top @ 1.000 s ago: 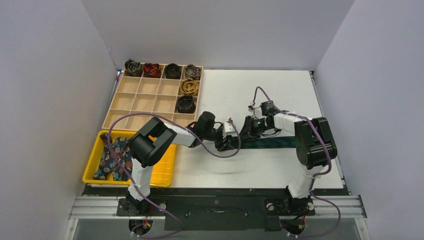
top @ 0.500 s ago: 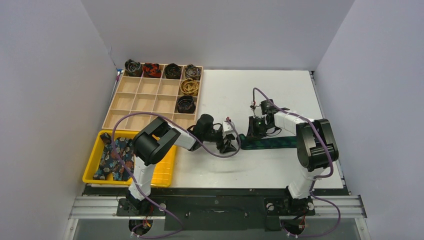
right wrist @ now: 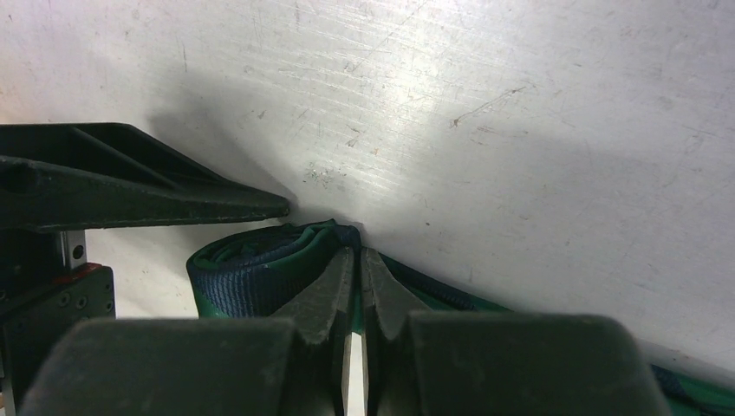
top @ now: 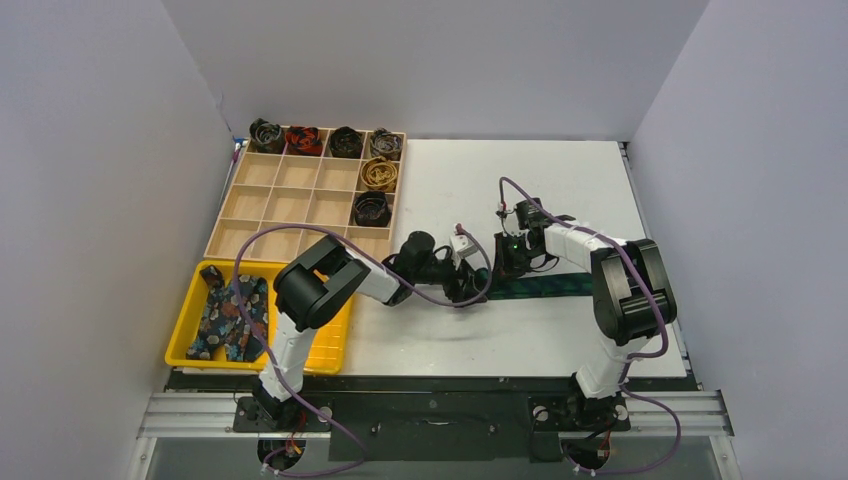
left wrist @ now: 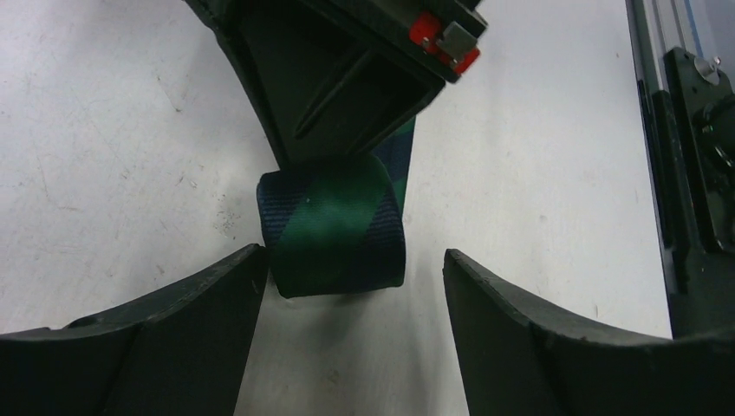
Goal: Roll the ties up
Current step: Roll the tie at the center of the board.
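The green-navy plaid tie (top: 545, 287) lies flat on the white table, its left end wound into a small roll (left wrist: 334, 227). My right gripper (top: 505, 265) is shut on the fabric at the roll's core (right wrist: 357, 257), and the roll (right wrist: 247, 270) sits just left of its fingers. My left gripper (top: 468, 282) is open. Its fingers (left wrist: 186, 325) stand on either side of the roll, low on the table, with the left one close to it and not gripping. Floral ties (top: 228, 315) lie in the yellow tray.
A wooden compartment box (top: 300, 200) at the back left holds several rolled ties (top: 372, 208) in its far and right cells. The yellow tray (top: 330, 345) sits at the front left. Grey walls close in three sides.
The roll has advanced to the right, so the flat length of tie is shorter. My left gripper followed it rightward, up against the right gripper. The right gripper barely shifted.
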`<state>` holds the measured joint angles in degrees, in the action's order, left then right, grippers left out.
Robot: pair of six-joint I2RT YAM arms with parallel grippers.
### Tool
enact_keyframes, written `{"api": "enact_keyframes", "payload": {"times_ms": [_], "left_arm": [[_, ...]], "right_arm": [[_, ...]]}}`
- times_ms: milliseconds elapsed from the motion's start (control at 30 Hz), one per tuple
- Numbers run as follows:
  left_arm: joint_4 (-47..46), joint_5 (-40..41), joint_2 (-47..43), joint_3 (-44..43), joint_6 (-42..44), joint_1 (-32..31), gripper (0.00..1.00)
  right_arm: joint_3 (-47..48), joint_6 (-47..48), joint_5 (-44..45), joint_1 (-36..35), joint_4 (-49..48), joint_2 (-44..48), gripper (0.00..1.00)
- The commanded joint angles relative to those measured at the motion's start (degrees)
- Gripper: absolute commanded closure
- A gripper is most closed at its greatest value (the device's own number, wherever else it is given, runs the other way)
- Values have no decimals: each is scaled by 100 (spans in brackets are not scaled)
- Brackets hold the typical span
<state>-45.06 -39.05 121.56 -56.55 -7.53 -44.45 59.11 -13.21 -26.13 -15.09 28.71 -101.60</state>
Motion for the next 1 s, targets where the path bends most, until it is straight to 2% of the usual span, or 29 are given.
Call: {"api": "enact_keyframes", "payload": {"times_ms": [0, 133, 200, 267, 333, 400, 433, 500, 567, 767, 967], "left_arm": [[-58, 743, 219, -290, -651, -103, 28], [128, 1019, 433, -561, -650, -214, 37], [183, 1027, 492, -593, -536, -247, 50], [200, 1006, 485, -503, -352, -243, 74], [182, 939, 422, -278, -73, -239, 88], [176, 915, 330, 23, 218, -249, 96], [171, 914, 310, 228, 364, -249, 98], [181, 949, 271, 410, 519, -247, 100], [201, 1001, 295, 514, 580, -232, 100], [218, 1184, 390, 523, 391, -195, 100], [174, 1151, 288, 508, 267, -27, 100]], "right_arm": [[-381, 329, 1060, -70, 558, -314, 100], [-329, 340, 952, -65, 548, -314, 100], [-252, 380, 833, -62, 570, -305, 100], [-164, 464, 527, -29, 623, -236, 100], [4, 557, 111, 126, 763, -154, 100], [225, 647, -412, 390, 1050, -59, 97], [286, 757, -578, 597, 1317, -21, 89], [370, 988, -1030, 916, 1726, 147, 82], [343, 1209, -1297, 1169, 2066, 341, 81], [266, 1368, -1629, 1087, 2440, 258, 90], [248, 1003, -846, 809, 1779, -473, 93]]}}
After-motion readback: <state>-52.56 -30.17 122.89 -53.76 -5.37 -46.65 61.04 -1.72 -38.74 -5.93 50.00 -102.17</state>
